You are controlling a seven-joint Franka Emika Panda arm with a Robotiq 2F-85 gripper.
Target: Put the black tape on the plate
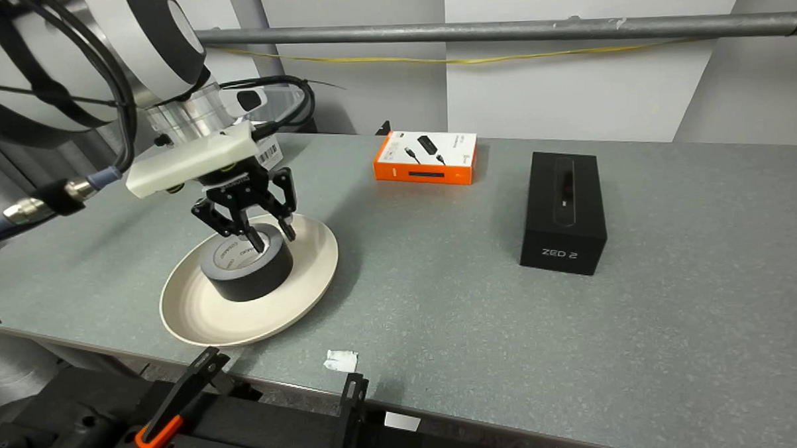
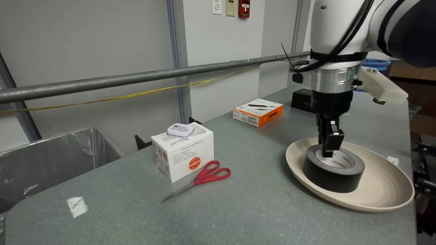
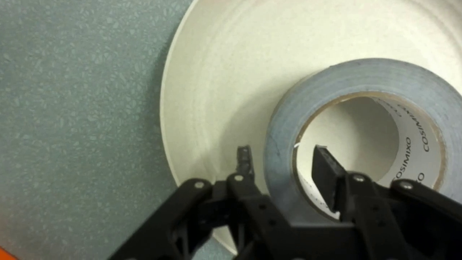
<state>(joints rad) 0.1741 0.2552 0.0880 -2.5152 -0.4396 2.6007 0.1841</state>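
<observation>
The black tape [image 1: 251, 277] lies flat on the cream-white plate [image 1: 191, 317], in both exterior views. It also shows in an exterior view [image 2: 333, 178], toward one side of the plate [image 2: 381, 183]. My gripper [image 1: 274, 241] is just above the tape and points down. In the wrist view my gripper [image 3: 282, 148] is open, with one finger over the tape's hole and one finger outside its outer edge. The near wall of the tape [image 3: 375, 74] lies between the fingers, with gaps on both sides. The plate [image 3: 216, 47] shows beneath.
A flat orange and white box [image 1: 426, 158] and a taller black box [image 1: 562, 211] stand on the table. A white box [image 2: 184, 153] and red-handled scissors [image 2: 207, 175] lie to one side of the plate. Black clamps [image 1: 185, 390] stick up at the table edge. A pipe [image 1: 498, 31] runs behind.
</observation>
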